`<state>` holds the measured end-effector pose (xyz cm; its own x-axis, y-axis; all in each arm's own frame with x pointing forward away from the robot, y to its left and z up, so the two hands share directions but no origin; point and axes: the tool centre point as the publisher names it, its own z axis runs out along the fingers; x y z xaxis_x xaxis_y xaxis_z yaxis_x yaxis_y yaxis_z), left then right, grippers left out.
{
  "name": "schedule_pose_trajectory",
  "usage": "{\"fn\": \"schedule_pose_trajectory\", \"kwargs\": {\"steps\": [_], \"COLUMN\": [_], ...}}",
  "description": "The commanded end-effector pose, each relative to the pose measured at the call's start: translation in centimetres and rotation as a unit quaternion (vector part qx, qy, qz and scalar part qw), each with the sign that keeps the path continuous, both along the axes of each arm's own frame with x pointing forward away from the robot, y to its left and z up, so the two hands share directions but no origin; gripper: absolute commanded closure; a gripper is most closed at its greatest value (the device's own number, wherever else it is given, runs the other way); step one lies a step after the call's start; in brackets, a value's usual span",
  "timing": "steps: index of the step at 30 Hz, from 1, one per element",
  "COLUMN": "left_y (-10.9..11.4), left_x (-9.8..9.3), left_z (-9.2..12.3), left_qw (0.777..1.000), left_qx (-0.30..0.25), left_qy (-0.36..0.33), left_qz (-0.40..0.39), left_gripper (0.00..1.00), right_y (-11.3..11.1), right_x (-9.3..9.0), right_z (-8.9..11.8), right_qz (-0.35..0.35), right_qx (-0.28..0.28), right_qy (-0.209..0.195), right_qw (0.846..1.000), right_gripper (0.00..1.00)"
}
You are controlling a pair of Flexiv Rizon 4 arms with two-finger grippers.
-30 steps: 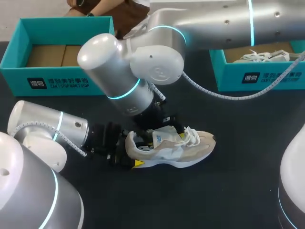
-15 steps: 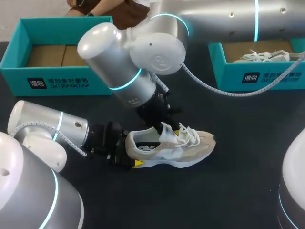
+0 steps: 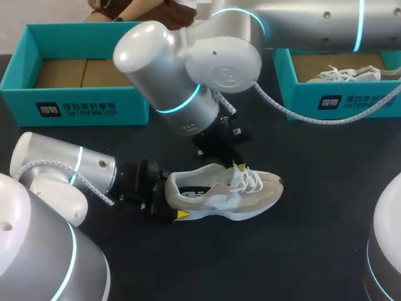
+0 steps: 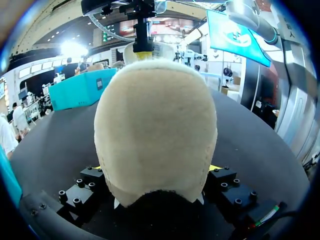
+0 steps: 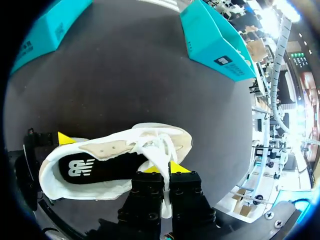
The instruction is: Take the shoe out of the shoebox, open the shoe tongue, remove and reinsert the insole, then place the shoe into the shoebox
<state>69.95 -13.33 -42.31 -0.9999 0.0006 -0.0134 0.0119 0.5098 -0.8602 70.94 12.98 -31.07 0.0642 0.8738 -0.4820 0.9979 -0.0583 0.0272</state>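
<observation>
Item: beige and white shoe (image 3: 225,194), upright on its sole on the black table (image 3: 301,251), outside both the left shoebox (image 3: 75,103) and the right shoebox (image 3: 341,100). Black insole (image 5: 95,172) seated inside. Left jaws clamp the heel (image 4: 155,130) from both sides. Right jaws, nearly together, pinch the white tongue (image 5: 159,156).

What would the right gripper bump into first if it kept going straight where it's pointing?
The shoe. The right gripper seems shut on the tongue by the laces; pushing on, it would likely press into the shoe's opening.
</observation>
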Motion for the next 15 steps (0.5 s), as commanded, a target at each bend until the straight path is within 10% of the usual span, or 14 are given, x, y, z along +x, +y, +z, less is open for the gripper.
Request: {"fn": "schedule_pose_trajectory", "kwargs": {"steps": [1,15], "left_y": [0.0,0.0], "left_x": [0.1,0.1], "left_z": [-0.1,-0.1], "left_qw": [1.000,1.000], "left_qx": [0.002,0.002], "left_qy": [0.000,0.000], "left_qz": [0.000,0.000], "left_gripper": [1.00,1.00], "right_y": [-3.0,-7.3], "right_x": [-0.1,0.5], "right_z": [-0.7,-5.3], "right_qz": [-0.078,-0.094], "right_qx": [0.020,0.006], "right_qy": [-0.040,-0.002], "right_qw": [0.996,0.996], "right_gripper": [1.00,0.98]}}
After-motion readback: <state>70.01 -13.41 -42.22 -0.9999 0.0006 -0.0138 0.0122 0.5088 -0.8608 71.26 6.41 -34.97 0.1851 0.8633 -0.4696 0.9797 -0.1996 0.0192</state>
